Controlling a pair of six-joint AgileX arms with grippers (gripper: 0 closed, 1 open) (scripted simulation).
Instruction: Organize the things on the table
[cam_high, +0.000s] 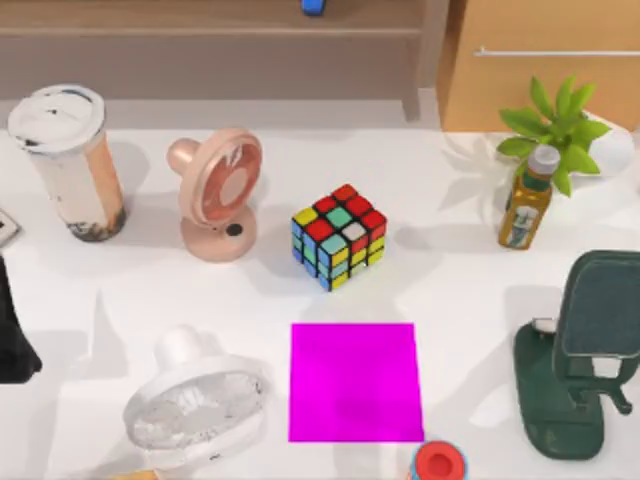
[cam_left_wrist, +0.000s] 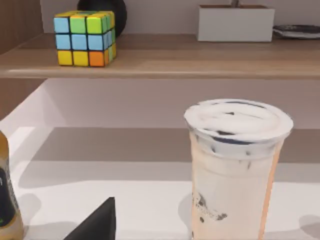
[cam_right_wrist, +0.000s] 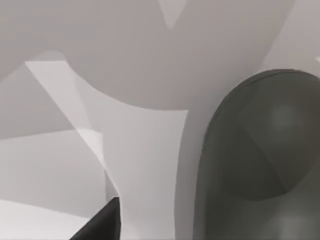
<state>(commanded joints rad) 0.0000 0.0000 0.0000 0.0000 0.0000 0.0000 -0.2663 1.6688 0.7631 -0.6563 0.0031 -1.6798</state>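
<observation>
Here, drink cup (cam_high: 68, 160) upright at the table's (cam_high: 470, 290) far left, pink fan (cam_high: 217, 195) beside it, Rubik's cube (cam_high: 339, 236) mid-table above a magenta mat (cam_high: 354, 382), white fan (cam_high: 196, 400) front left, left gripper (cam_high: 12, 335) at the left edge, jaw state cannot be told.

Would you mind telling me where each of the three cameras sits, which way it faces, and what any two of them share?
Top view: above the table, looking down on the Rubik's cube, two fans and magenta mat.
Left wrist view: on the left arm, facing the drink cup and a shelf; a dark gripper fingertip shows.
Right wrist view: on the right arm, close over a dark green stand.
Shared: the drink cup appears from above and from the left wrist.
</observation>
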